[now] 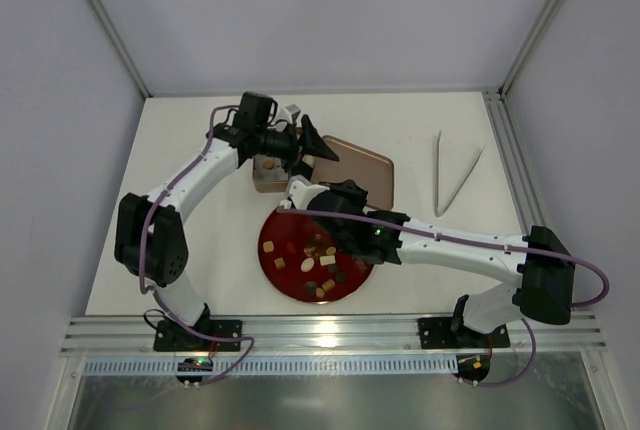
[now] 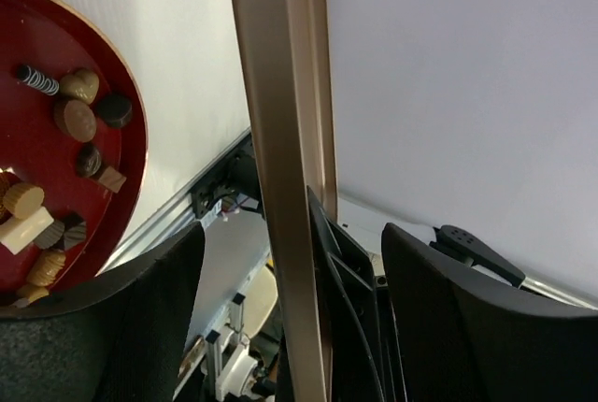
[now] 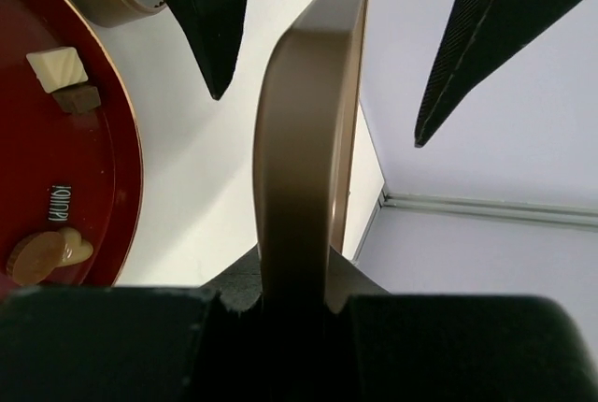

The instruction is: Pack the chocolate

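Right fingers (image 3: 112,346) clench the bronze lid (image 3: 308,140), left fingers (image 3: 201,9) spread apart; chocolate (image 2: 75,120) is brown, tan, cream.

One plate (image 1: 285,282), one bronze lid (image 1: 360,165), over ten chocolates (image 1: 328,261).

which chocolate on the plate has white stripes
The small dark roll lying next to the tan dome on the red plate; other pieces look unstriped.

We see the chocolate (image 1: 315,262) as many small loose pieces, dark brown, tan and cream, in round, square and oval shapes. They lie scattered on the red plate (image 1: 283,283). A cream square (image 3: 58,67) sits just beside a brown square (image 3: 78,97).
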Tool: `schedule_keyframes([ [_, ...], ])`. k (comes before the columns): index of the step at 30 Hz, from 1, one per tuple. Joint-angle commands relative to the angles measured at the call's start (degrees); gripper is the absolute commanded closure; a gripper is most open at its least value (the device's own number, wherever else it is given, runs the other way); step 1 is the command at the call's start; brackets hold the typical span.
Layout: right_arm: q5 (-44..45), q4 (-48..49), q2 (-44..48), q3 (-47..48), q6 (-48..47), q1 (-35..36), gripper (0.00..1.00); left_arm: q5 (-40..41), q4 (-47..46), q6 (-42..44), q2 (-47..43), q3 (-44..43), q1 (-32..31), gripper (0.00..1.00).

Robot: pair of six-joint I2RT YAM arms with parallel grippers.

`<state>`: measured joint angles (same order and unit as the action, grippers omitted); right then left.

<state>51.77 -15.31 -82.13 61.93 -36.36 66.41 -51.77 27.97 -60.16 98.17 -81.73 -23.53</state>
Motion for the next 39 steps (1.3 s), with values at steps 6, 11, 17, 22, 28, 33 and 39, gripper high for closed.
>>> schedule_keyframes([
  [6,1.15,-4.19,5.31,6.97,4.88,-0.14,0.96,3.25,-1.16,4.52,-4.04,-5.36,4.97,0.11],
  [11,-3.15,-12.45,5.31,12.32,11.65,-0.41,0.96,4.57,-2.47,4.35,-3.34,-8.7,8.84,0.1],
  [17,-19.66,-19.49,2.68,22.6,21.06,-8.3,0.96,2.72,-8.1,-0.48,-2.11,-12.83,15.35,0.1],
  [22,-44.78,-20.38,-2.67,33.4,31.84,-22.53,0.96,7.98,-6.45,1.35,-3.07,-13.72,20.01,0.13],
  [28,-81.08,-11.96,-16.99,42.91,51.59,-39.06,0.96,30.29,6.37,13.3,-3.17,-15.3,21.77,0.26],
  [33,-97.71,5.98,-29.56,45.29,68.51,-43.73,0.96,42.09,10.7,18.32,0.0,-14.33,21.95,0.39],
  [39,-102.39,25.21,-40.12,48.02,86.87,-44.18,0.96,45.0,10.36,19.73,4.66,-11.87,22.12,0.39],
])
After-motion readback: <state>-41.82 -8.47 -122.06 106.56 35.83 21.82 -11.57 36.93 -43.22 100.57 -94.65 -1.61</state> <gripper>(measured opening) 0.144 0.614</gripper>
